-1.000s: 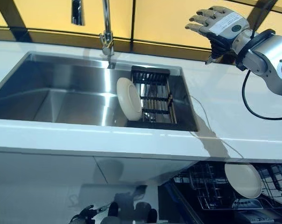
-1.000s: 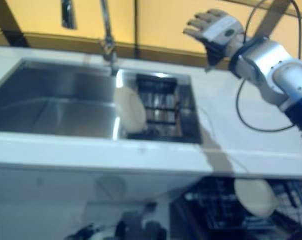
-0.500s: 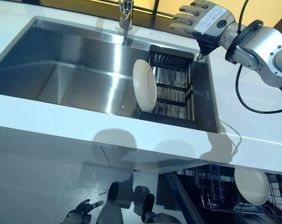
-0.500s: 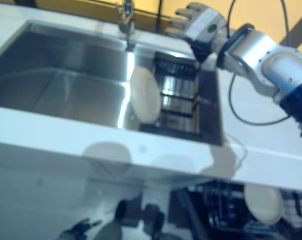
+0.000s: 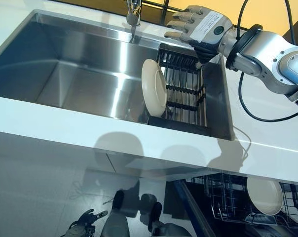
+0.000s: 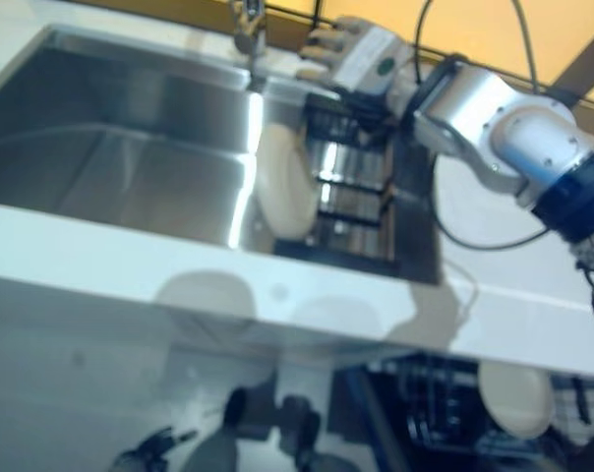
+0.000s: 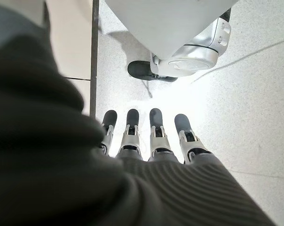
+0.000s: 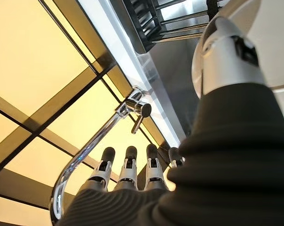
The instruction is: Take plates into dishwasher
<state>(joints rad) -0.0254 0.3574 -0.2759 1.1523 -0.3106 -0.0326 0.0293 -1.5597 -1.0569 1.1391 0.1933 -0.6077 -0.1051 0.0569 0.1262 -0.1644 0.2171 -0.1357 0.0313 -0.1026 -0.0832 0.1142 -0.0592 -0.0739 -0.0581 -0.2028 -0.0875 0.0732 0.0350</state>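
A cream plate [image 5: 154,94] stands on edge in the steel sink [image 5: 75,79], leaning against the left side of a black dish rack [image 5: 186,94]. My right hand [image 5: 201,30] hovers open over the far end of that rack, fingers straight and pointing left, holding nothing; it is above and behind the plate, not touching it. A second cream plate [image 5: 265,196] stands in the wire rack of the open dishwasher [image 5: 220,200] at the lower right. My left hand [image 5: 85,228] hangs low near the floor, its fingers [image 7: 151,134] straight and empty.
The faucet [image 5: 133,11] rises at the sink's back edge, just left of my right hand, and also shows in the right wrist view [image 8: 132,108]. White countertop [image 5: 267,123] surrounds the sink; its front edge lies between the sink and the dishwasher.
My right hand has moved left and lower, from over the counter's back right to above the rack's far end. The camera has shifted too. The plates have not moved.
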